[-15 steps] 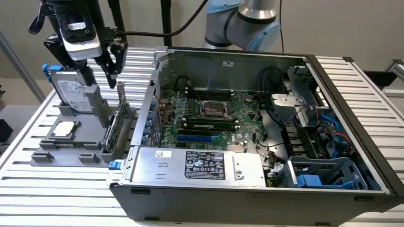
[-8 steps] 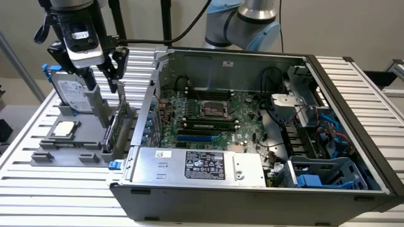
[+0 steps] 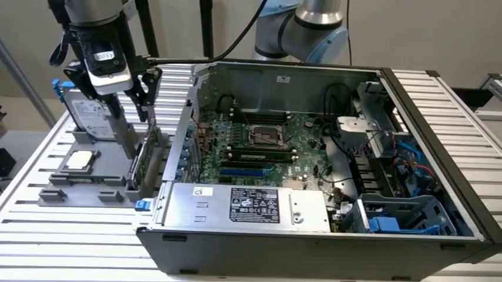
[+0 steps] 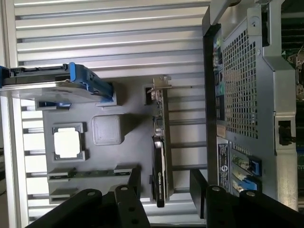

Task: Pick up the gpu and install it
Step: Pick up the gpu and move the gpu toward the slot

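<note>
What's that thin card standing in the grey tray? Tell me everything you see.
The gpu is a slim card: black face, thin dark board, silver metal bracket at one end. It stands on edge in a slot of the grey tray, beside the computer case. The open tool hangs over it, not touching.

Arm [image 3: 307, 26]: silver-grey tubular links, rounded joint housings, pale blue end caps. Wrist section [image 3: 94, 12] was plain grey cylinder. Below it sat camera block [image 3: 106, 59], light grey shell, dark front window, small white label. Black cable [image 3: 243, 34] ran off wrist; shorter dark cable loop [image 3: 56, 51] hung alongside. Tool [image 4: 166, 175] was matte black throughout: two fingers [image 4: 128, 199] built from flat hinged bars, domed round pivot pins at joints, squared dark tips.
</note>
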`<state>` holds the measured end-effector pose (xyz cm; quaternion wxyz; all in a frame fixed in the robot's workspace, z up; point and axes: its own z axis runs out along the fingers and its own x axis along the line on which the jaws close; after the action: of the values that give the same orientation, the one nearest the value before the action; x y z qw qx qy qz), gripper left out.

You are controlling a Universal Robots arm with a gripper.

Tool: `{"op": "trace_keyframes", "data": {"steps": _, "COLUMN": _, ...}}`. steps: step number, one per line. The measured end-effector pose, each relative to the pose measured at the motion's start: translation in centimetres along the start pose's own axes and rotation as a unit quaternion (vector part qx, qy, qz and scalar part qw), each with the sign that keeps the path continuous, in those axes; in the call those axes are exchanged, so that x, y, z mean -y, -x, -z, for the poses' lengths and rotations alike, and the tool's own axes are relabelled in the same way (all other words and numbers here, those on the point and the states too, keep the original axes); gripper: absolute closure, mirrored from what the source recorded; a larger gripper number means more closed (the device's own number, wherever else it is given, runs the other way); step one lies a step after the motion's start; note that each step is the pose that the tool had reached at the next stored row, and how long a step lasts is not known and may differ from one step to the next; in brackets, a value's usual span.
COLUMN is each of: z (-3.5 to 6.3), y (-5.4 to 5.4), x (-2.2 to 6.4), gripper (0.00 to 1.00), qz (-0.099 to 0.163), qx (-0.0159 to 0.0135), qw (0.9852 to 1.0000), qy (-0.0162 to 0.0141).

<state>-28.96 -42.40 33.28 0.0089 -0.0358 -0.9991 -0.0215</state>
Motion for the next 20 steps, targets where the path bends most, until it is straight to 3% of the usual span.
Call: {"op": "trace_keyframes", "data": {"steps": 20, "z": -3.63, "y": 0.1, "x": 0.16, "gripper": 0.00, "qz": 0.000, "qx": 0.0000, "qw": 1.0000, "qy": 0.0000}}
